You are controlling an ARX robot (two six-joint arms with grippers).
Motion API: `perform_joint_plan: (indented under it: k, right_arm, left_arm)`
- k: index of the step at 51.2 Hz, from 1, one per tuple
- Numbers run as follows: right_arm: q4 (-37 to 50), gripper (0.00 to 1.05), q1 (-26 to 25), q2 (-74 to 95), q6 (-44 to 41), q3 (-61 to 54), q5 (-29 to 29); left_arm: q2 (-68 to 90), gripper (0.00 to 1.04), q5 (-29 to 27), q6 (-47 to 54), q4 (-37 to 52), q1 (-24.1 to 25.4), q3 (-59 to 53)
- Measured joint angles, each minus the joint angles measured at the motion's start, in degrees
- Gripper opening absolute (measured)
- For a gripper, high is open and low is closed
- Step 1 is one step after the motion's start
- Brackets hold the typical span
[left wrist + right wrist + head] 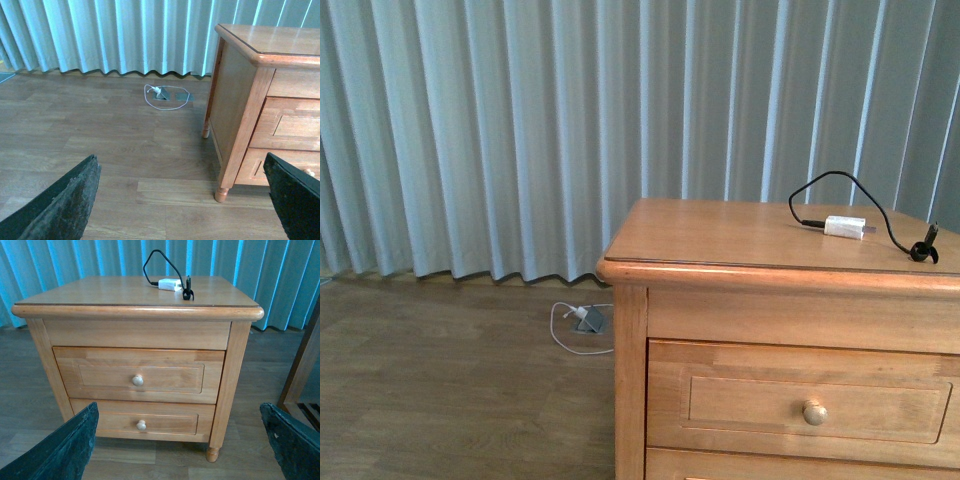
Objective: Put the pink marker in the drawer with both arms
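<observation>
The honey-coloured nightstand stands ahead, its upper drawer (139, 376) closed, with a round knob (137, 380); the same drawer (800, 403) shows low right in the front view. The pink marker is out of view in every frame. My right gripper (180, 440) hangs open in front of the nightstand, well back from the drawers, nothing between its fingers (65, 450). My left gripper (185, 200) is open over bare floor to the nightstand's left, near its front leg (221, 194). Neither arm shows in the front view.
A white charger block (844, 227) with a looping black cable (840, 180) lies on the nightstand top (720, 235). The lower drawer (140, 422) is closed. A floor socket with white cord (165, 95) sits before the pleated curtain (570, 130). Another wooden piece (305, 365) stands right of the nightstand.
</observation>
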Motion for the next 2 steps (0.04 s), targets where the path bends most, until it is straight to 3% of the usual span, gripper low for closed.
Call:
perform_joint_plan:
  k: [2]
  right_arm:
    - [0.0, 0.96, 0.0, 0.0, 0.0, 0.0, 0.0]
  left_arm:
    - [0.0, 0.99, 0.0, 0.0, 0.0, 0.0, 0.0]
